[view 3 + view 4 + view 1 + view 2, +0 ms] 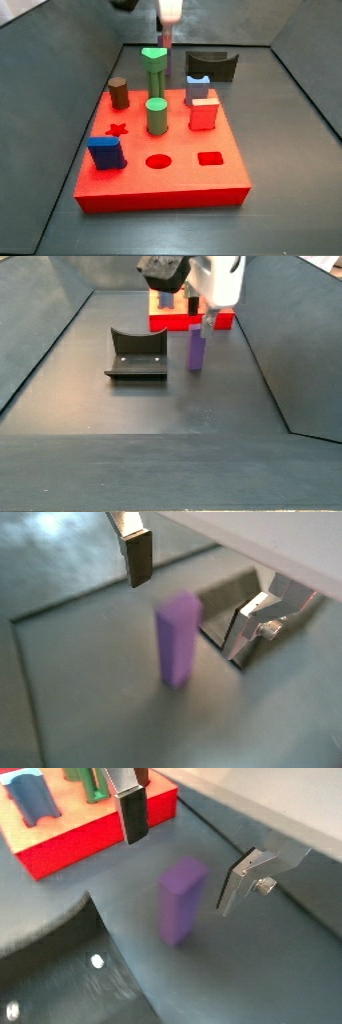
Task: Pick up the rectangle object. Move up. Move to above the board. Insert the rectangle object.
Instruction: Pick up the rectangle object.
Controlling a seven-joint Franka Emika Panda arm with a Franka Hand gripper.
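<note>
We see the gripper (187, 848) hanging over the rectangle object (179, 900), jaws spread and empty, one finger (136, 557) to each side above its top. The object (195, 348) is a smooth, slim purple block, upright on the grey floor beside the fixture (136, 354).
</note>
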